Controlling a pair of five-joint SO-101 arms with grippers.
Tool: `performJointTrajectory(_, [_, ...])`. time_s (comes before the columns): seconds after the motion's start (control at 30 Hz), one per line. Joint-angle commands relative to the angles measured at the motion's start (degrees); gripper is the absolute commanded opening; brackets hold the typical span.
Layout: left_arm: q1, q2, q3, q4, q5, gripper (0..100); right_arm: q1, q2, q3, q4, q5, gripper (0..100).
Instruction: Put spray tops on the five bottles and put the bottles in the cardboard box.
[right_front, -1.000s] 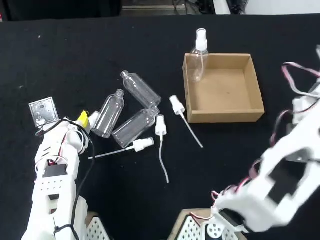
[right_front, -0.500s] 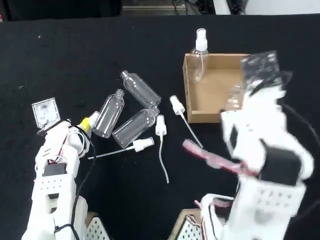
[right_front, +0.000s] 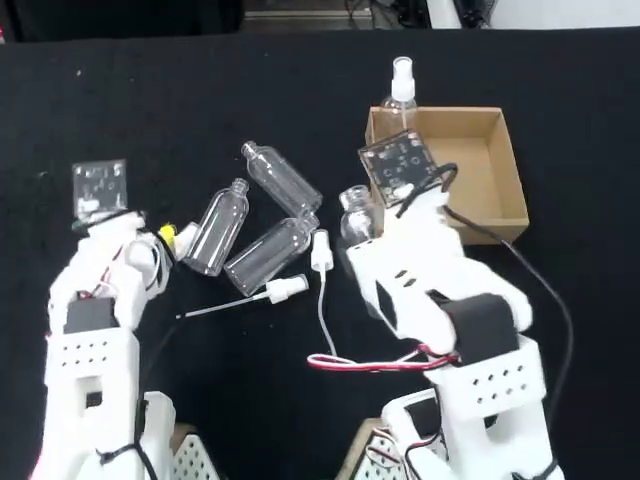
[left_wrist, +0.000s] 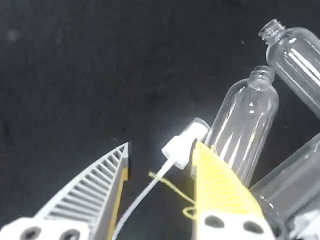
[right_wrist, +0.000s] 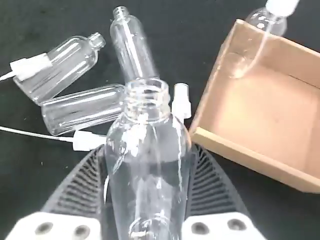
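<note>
Gripping a clear uncapped bottle round its body, the right pincer is closed on it just off the cardboard box's near left corner, with the open neck pointing away from the wrist. A loose spray top lies well left of the box, beyond three empty bottles. It sits between the left pincer's partly open jaws, its tube trailing toward that wrist.

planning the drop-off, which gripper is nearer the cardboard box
Right. The right gripper, shut on an uncapped bottle, is beside the cardboard box; the left gripper is past the lying bottles, at a spray top.
</note>
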Motion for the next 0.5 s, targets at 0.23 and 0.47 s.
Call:
performJointTrajectory(0.23, [0.22,32.35,-31.25,14.42,-13.89,20,-1.05,-1.1,7.43,-7.91,-0.97,1.1])
performJointTrajectory(0.47, [0.31,56.79,-58.51,30.24,-21.8,20,-1.05,-1.1,11.03,-8.26,-0.97,1.1])
